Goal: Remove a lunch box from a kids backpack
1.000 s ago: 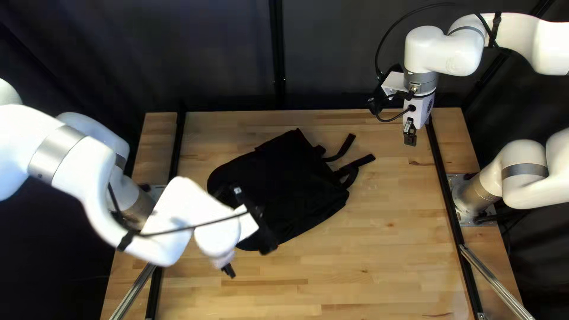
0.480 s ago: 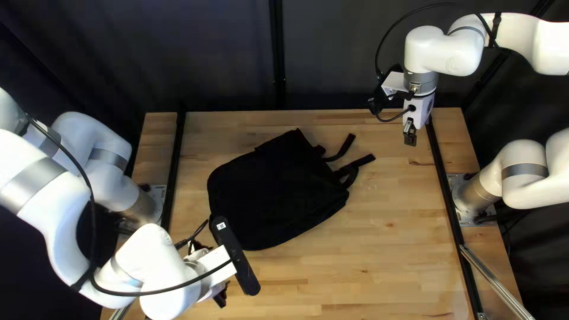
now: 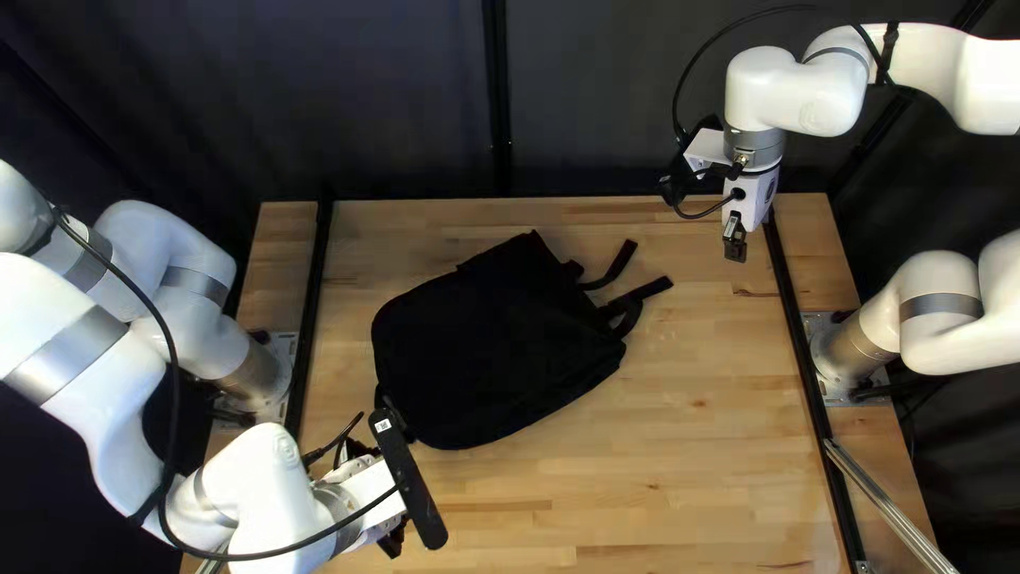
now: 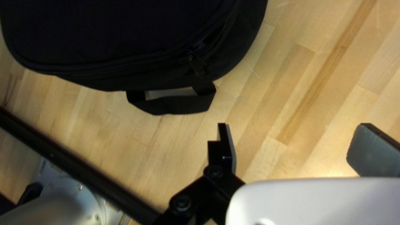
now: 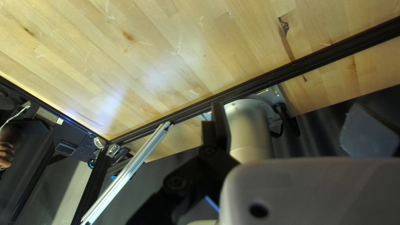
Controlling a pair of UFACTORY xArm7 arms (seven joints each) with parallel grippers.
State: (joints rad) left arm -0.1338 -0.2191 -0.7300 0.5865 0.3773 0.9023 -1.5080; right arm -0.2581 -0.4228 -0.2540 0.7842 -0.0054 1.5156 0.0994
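The left pincer (image 4: 293, 139) gapes wide over the wood, holding nothing; the backpack (image 4: 121, 37) lies just ahead of it, soft and likely saggy, its loop handle (image 4: 177, 104) nearest – a good place to steady it. I can't see the lunch box, presumably inside and stiffer than the cloth; the small zipper pulls (image 4: 198, 64) beyond the handle could slip; a black rail (image 4: 75, 168) runs beside that pincer; the right pincer (image 5: 287, 121), open and empty, hangs well apart.
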